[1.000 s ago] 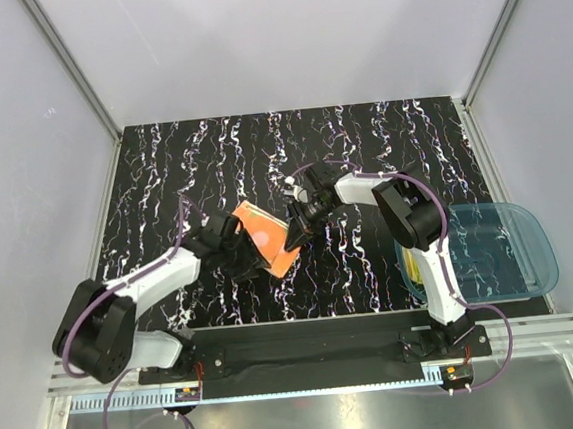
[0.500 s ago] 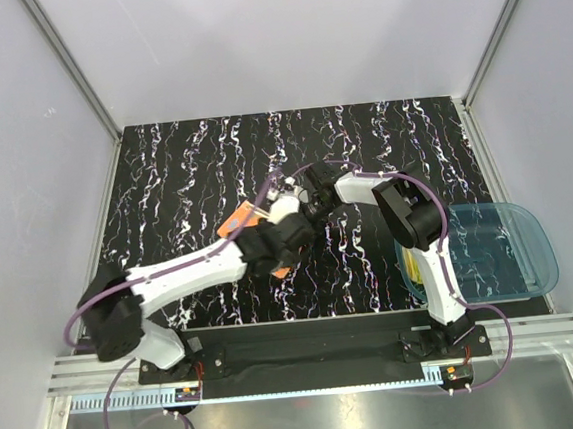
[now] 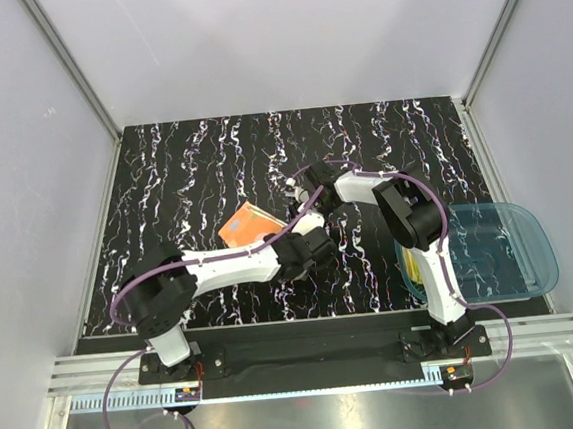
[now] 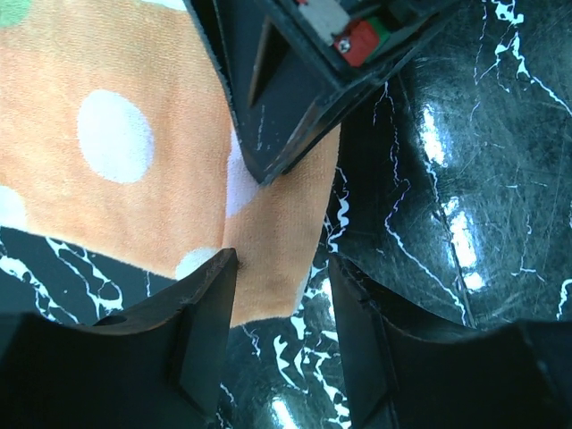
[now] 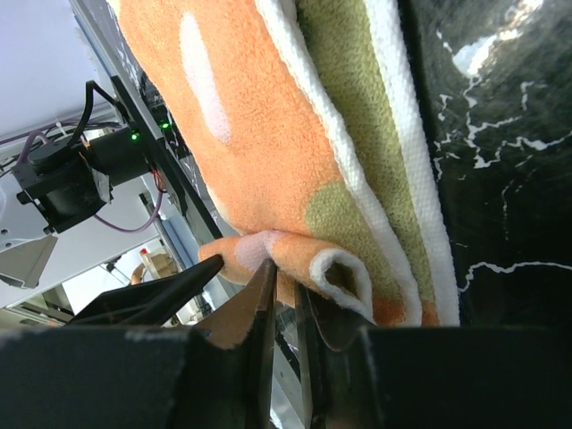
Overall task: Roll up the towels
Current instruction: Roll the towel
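two robot arms meet over an orange polka-dot towel (image 3: 248, 223) near the middle of a black marbled surface (image 3: 202, 162), seen from above. nearest the arm bases, the left gripper (image 3: 309, 245) reaches in from the left and sits just in front of the towel's right corner. the left wrist view shows its jaws standing apart w/ nothing between them but the towel's corner edge and bare surface; one finger (image 4: 192, 313) lies at the cloth's hem, the other (image 4: 357, 340) over black surface beside it, so the jaws are released, not gripping. the right gripper's dark body (image 4: 295, 71) fills the top of that view, pressing down on the towel (image 4: 134, 161).

just behind, the right gripper (image 3: 310, 194) comes in from the right side of the towel. the right wrist view shows its jaws clenched on a small curled lip of the cloth (image 5: 295, 259), orange outside, white inside, w/ a green patch. the rest of the towel (image 5: 268, 116) lies flat beyond, folded layers showing a white edge.

well to the right of the towel, past the right arm, a translucent blue tray (image 3: 516, 255) sits at the surface's edge; a sliver of yellow (image 3: 409, 274) shows at its left rim, too hidden to make out.
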